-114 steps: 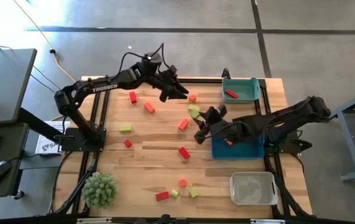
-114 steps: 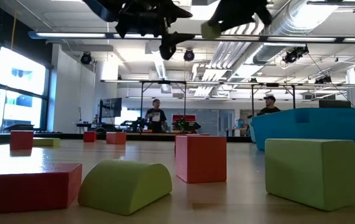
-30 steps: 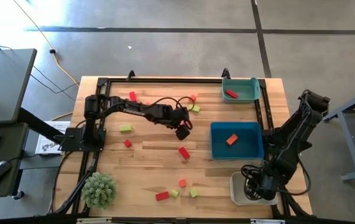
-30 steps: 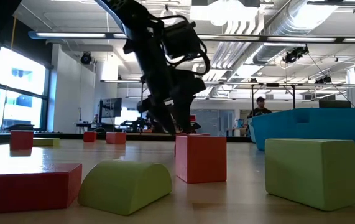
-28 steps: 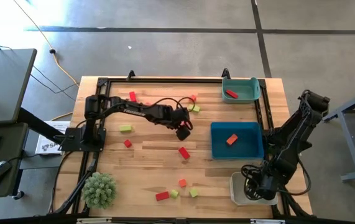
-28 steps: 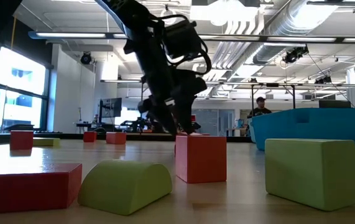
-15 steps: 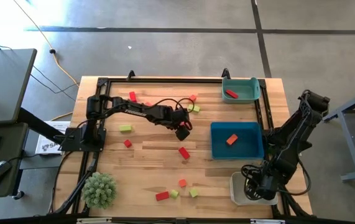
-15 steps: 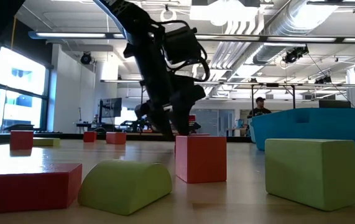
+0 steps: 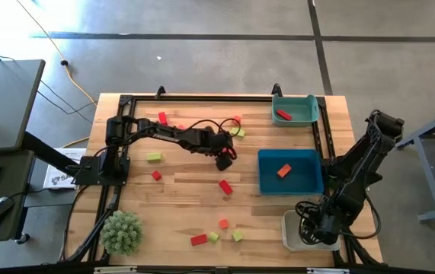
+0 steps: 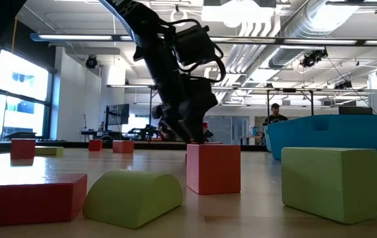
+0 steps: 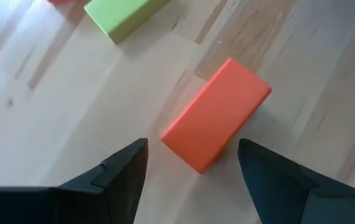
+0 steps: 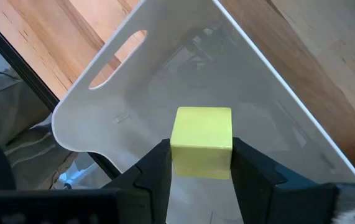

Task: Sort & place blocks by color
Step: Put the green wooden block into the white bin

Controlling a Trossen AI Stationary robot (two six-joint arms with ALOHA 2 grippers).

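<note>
Left gripper (image 11: 189, 163): fingers spread wide, low over mid-bench, straddling an orange block (image 11: 216, 114) lying flat on the wood; contact not discernible. A green block (image 11: 125, 15) lies nearby.
Right gripper (image 12: 201, 163): fingers pinching a yellow-green cube (image 12: 202, 142) above the white bin (image 12: 133, 68) at the bench's near right corner.

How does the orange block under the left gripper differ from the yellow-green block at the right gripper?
The orange block is a long bar; the yellow-green block looks like a cube. The orange block lies free on the wooden table between the open fingers of the left gripper; the yellow-green block is clamped in the right gripper above the white bin. Both are plain solid blocks.
</note>
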